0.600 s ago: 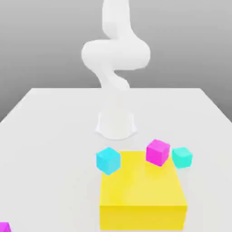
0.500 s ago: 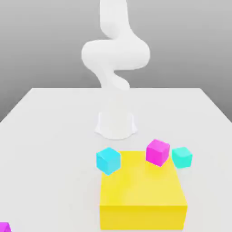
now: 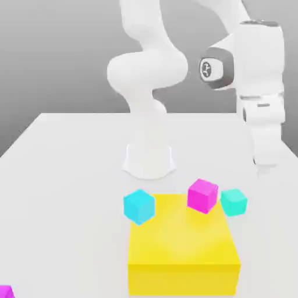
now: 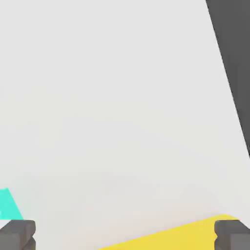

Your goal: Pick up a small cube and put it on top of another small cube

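- backdrop (image 3: 70, 58) of plain grey, paler high up and darker down toward the far edge of the table, with no marks on it.
- table (image 3: 64, 192), broad, smooth and off-white, its far edge straight across the exterior view; in the hand view a dark grey area (image 4: 234, 58) lies past a slanting edge.
- robot arm (image 3: 148, 70), white, its base standing on the table behind the block.
- yellow block (image 3: 180, 233), wide and low, toward the front of the table; part of it shows in the hand view too.
- gripper (image 3: 263, 170), at the exterior view's right, pointing down above the level of the cubes; its jaws stand wide apart with nothing held between them.
- sky-blue cube (image 3: 139, 206), overlapping the block's far corner on the exterior view's left.
- magenta cube (image 3: 202, 195), overlapping the far corner on the exterior view's right.
- teal cube (image 3: 233, 202), the small one for the task, just beside the magenta one, toward the exterior view's right; whether it touches the block i cannot tell.
- purple cube (image 3: 5, 291), cut off by the picture's edge at the exterior view's near left.
- since the earlier frame, the hand and forearm have come into the exterior view and the upper arm leans differently; block and cubes look unmoved.
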